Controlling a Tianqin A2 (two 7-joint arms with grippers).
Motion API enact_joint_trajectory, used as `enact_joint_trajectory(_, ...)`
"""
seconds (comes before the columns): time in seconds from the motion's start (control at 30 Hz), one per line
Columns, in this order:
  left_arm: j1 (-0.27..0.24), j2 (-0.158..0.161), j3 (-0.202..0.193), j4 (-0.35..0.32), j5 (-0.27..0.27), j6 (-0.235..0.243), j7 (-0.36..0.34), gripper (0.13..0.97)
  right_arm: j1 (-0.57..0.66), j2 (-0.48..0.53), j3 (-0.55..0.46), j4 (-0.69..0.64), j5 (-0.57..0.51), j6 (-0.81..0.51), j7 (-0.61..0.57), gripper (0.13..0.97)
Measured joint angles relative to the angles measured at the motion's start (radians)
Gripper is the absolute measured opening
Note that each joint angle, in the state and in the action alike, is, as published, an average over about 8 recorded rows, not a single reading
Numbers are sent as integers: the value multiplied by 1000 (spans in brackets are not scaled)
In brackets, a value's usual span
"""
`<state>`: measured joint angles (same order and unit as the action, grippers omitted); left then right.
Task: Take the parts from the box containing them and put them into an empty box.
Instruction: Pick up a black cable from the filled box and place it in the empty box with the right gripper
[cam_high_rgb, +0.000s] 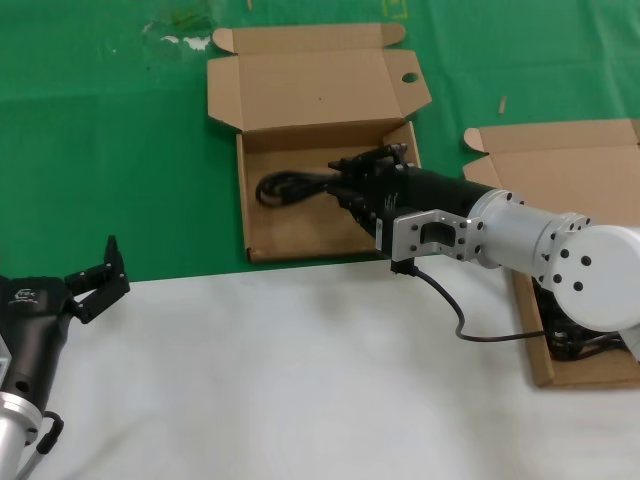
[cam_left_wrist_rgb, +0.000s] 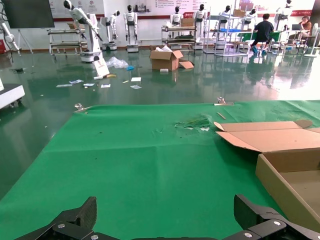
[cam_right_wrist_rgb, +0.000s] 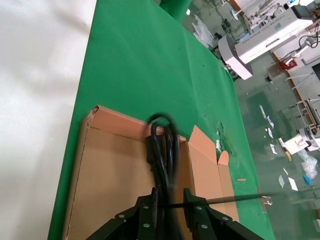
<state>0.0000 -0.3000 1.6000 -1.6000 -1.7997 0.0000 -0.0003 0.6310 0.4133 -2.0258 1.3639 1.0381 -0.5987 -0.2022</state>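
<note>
Right tool (cam_high_rgb: 372, 172) clamped on black power cable (cam_high_rgb: 290, 187) inside holed-flap box (cam_high_rgb: 300, 215); left tool (cam_high_rgb: 97, 275) apart, parked at table (cam_high_rgb: 250, 380) edge.

Two cardboard boxes lie open, the holed box (cam_high_rgb: 300, 215) and the plain-lidded box (cam_high_rgb: 560, 160), with two cable bundles visible: one (cam_high_rgb: 290, 187) and another (cam_high_rgb: 575, 345).

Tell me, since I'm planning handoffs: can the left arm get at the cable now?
Probably not: the cable lies inside the holed box in the right gripper, while the left gripper waits open, well off.
</note>
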Motion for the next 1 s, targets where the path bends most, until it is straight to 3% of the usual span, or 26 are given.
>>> enact_joint_trajectory(0.2, 0, 0, 0, 0, 0, 0, 0, 966, 0, 0, 0, 0, 0, 0, 0, 251)
enact_joint_trajectory(0.5, 0, 0, 0, 0, 0, 0, 0, 966, 0, 0, 0, 0, 0, 0, 0, 352)
enact_joint_trajectory(0.8, 0, 0, 0, 0, 0, 0, 0, 966, 0, 0, 0, 0, 0, 0, 0, 519)
enact_joint_trajectory(1.0, 0, 0, 0, 0, 0, 0, 0, 966, 0, 0, 0, 0, 0, 0, 0, 672)
